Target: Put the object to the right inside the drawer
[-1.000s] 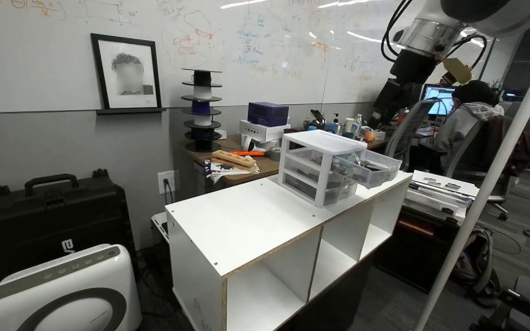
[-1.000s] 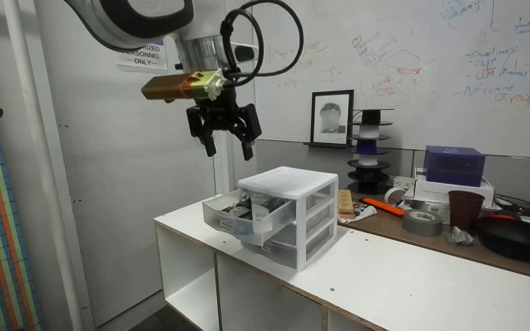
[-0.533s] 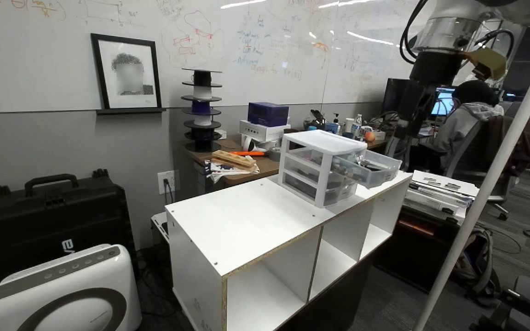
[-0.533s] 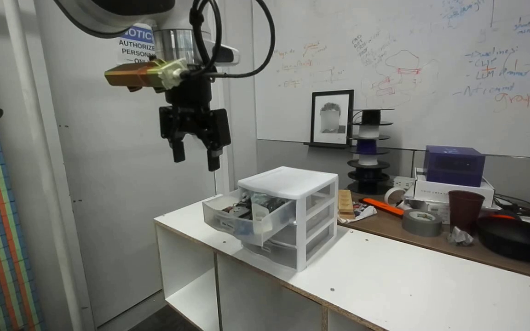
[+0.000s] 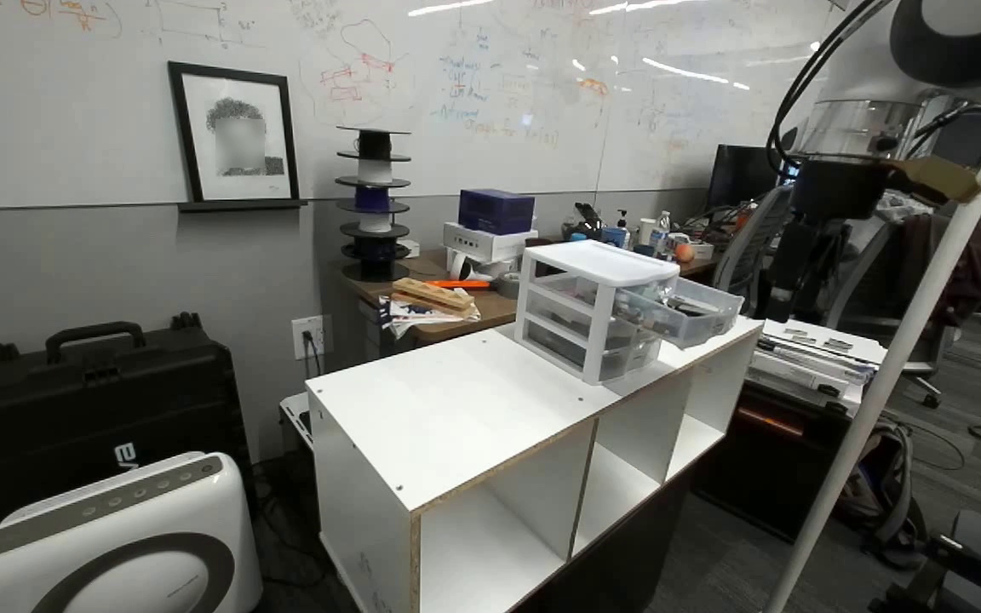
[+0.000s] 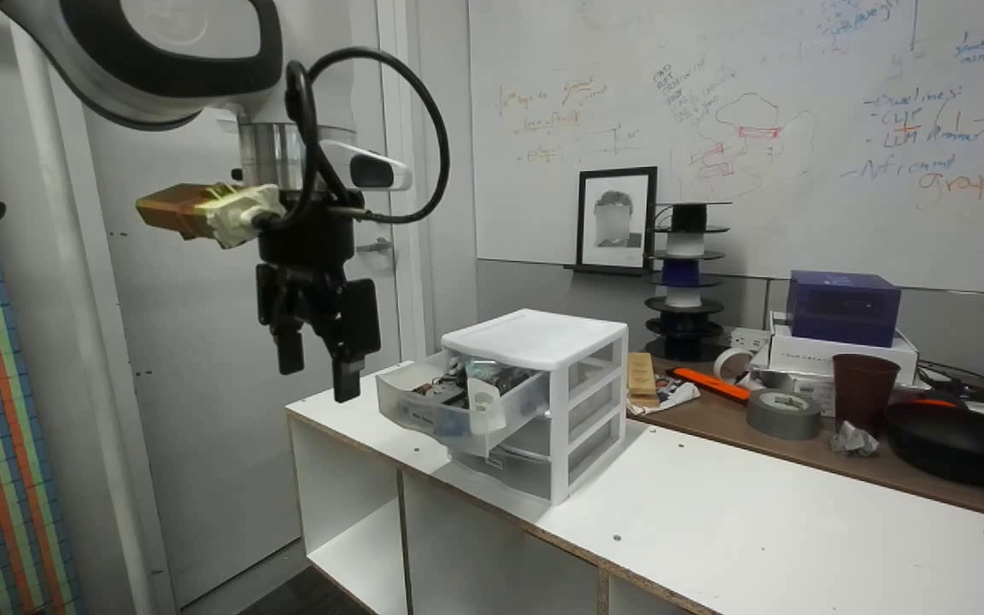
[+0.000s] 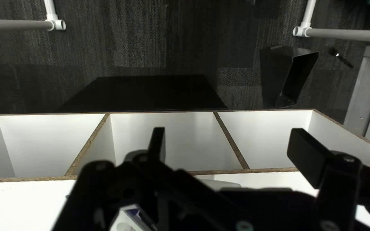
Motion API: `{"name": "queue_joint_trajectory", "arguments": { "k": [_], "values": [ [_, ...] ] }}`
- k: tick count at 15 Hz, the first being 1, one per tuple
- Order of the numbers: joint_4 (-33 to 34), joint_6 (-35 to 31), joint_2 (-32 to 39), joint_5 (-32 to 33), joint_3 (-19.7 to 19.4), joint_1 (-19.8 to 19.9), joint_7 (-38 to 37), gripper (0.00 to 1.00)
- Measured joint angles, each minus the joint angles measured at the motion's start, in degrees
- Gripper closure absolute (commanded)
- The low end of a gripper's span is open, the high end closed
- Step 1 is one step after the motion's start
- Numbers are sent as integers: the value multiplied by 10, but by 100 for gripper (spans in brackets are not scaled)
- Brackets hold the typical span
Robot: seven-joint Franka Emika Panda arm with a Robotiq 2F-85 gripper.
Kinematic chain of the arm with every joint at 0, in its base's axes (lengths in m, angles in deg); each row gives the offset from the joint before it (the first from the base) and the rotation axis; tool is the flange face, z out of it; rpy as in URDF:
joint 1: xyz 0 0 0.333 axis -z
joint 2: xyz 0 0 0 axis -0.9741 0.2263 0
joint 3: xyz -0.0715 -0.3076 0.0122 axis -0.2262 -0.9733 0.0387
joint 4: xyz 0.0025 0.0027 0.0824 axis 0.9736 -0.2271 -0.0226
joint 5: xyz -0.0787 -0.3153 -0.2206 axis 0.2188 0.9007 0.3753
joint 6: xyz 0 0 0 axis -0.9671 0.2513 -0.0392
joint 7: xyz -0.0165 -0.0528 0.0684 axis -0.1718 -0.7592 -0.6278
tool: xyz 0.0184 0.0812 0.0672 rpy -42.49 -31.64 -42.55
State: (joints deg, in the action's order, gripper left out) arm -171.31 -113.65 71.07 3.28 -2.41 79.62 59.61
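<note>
The shallow translucent drawer (image 6: 424, 418) is pulled out at the top of the white-framed drawer unit (image 6: 535, 339). It holds small mixed items and also shows in an exterior view (image 5: 699, 328). My gripper (image 6: 319, 376) hangs fingers-down beside the drawer's front, apart from it. In an exterior view the gripper (image 5: 778, 306) is beyond the drawer's open end. In the wrist view its two fingers (image 7: 228, 138) are spread with nothing between them, over the shelf cabinet's compartments. I cannot tell which thing is the object to the right.
The drawer unit stands on the big white shelf cabinet (image 5: 448, 417). A brown desk (image 6: 723, 427) behind holds grey tape (image 6: 784, 415), a dark red cup (image 6: 863, 389) and a black pan (image 6: 966, 442). A white pole (image 5: 891, 375) stands near the arm.
My gripper has moved away from above the drawer unit, out past the drawer's front and downward. It was tilted and now hangs more upright. It stays open; the drawer has not moved.
</note>
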Motion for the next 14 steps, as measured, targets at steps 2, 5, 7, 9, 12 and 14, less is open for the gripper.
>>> {"name": "queue_joint_trajectory", "arguments": {
  "k": [2,5,7,9,12,14],
  "values": [
    [-16,-40,9,1,-3,5,-4,38],
    [-24,-98,40,1,-10,14,-6,62],
    [-24,-133,64,1,-16,16,-6,78],
    [-23,-166,83,1,-18,17,-6,93],
    [-20,-203,103,-3,-18,17,-6,100],
    [-16,-217,110,-10,-17,15,-7,99]
  ]
}}
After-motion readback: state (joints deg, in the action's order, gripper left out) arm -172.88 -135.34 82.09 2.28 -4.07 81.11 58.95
